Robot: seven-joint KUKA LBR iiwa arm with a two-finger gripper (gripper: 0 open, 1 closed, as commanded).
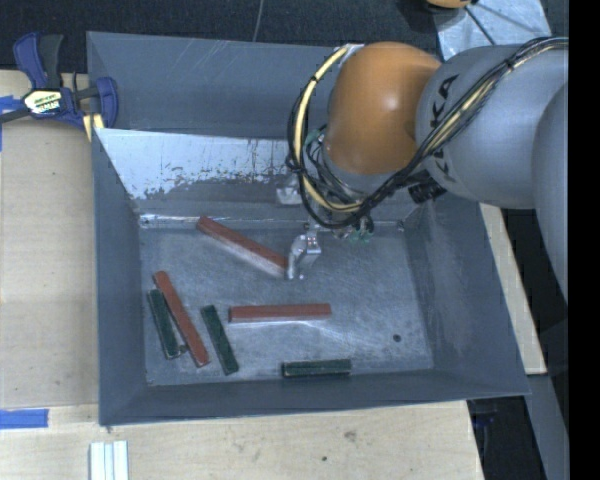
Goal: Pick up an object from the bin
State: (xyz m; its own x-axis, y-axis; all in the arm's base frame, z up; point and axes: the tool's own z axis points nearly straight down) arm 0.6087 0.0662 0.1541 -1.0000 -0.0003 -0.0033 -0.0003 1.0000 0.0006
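- Nearest you, a short dark green bar (pixel 317 369) lies flat along the front wall of the bin (pixel 115 298), parallel to it and apart from the other pieces.
- To its left, at the front-left of the floor, three slanted sticks lie close together. There is a dark green stick (pixel 219 339), a red-brown stick (pixel 183 320), and a second dark stick (pixel 163 325) lying along the red-brown one's left side.
- A little further back, about mid-floor, a long red-brown bar (pixel 280 312) lies level from left to right, on its own. It sits between the front pieces and the tool.
- Behind it, a slanted red-brown bar (pixel 242 245) lies flat, running from near the back wall down towards the middle. This is the piece closest to the tool.
- The gripper (pixel 297 266) is low in the bin, right at that slanted bar's lower right end. You cannot tell whether it is touching the bar or just beside it. You also cannot tell how far the tool is open, or whether it has hold of anything.
- Furthest back, the arm comes in from the right with its wrist pointing down into the bin. Its orange cover (pixel 380 118) hangs over the back rim, and yellow and black cables (pixel 315 183) loop beneath it. Together they hide part of the back wall from you.
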